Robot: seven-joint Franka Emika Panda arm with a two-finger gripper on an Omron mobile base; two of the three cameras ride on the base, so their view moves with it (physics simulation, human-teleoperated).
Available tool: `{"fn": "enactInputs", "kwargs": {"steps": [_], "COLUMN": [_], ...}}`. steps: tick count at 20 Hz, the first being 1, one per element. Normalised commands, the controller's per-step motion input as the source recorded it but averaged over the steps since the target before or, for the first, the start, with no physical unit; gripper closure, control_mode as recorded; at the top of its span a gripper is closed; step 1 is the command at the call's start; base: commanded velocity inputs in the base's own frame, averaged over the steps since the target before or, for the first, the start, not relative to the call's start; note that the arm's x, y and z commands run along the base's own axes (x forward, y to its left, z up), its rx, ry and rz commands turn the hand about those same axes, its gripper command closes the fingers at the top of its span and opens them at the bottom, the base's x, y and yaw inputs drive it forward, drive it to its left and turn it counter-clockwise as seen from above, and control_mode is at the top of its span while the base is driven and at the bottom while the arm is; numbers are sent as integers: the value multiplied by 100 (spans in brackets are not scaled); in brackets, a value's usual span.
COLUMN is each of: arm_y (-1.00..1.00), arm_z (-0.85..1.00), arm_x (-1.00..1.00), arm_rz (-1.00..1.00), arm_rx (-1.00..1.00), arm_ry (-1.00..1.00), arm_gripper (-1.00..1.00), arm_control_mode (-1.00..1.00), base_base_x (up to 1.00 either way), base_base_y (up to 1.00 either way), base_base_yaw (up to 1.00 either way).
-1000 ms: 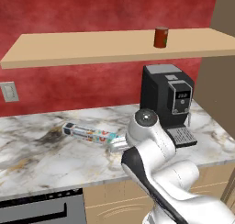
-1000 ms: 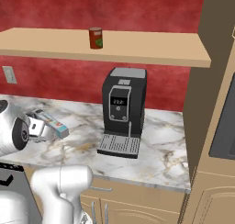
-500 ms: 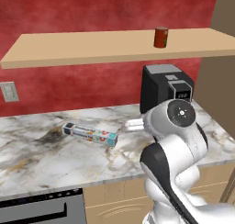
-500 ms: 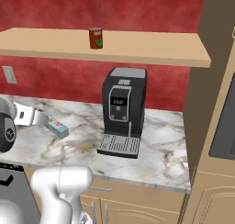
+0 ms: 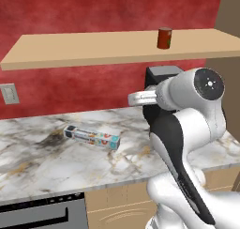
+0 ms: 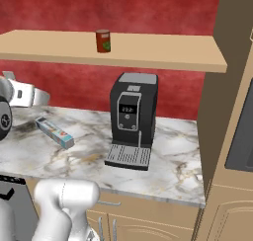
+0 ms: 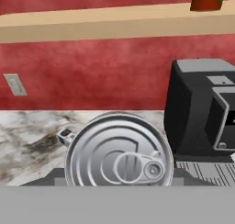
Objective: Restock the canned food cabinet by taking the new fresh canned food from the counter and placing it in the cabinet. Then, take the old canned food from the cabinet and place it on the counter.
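Currently the flat grey tin [image 7: 119, 150] sits at lower centre of the hand view, grasped in the jaws and carried above the marble worktop [image 5: 42, 162]. Judged step: lifting the fresh tin toward the tan shelf board [image 5: 93, 47]; next it must rise to the board and clear its front edge. Counted: one tin, one red can [image 5: 164, 37] at upper right on the board, one coffee machine [image 6: 132, 117], one foil box [image 5: 92, 137].

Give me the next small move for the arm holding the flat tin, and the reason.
Probably raise the gripper further toward the shelf. It holds the grey tin above the marble counter but below the shelf board, where the red can stands with bare board beside it.
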Motion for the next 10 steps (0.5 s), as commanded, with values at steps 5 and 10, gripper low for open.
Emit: {"fn": "enactInputs", "kwargs": {"steps": [5, 10], "arm_y": [0, 2], "arm_z": [100, 60], "arm_x": [30, 60], "arm_rz": [13, 11], "arm_rx": [0, 0], "arm_ry": [1, 12], "arm_gripper": [100, 100], "arm_control_mode": [-100, -100], "base_base_x": [0, 0], "base_base_y": [0, 0], "base_base_yaw": [0, 0]}}
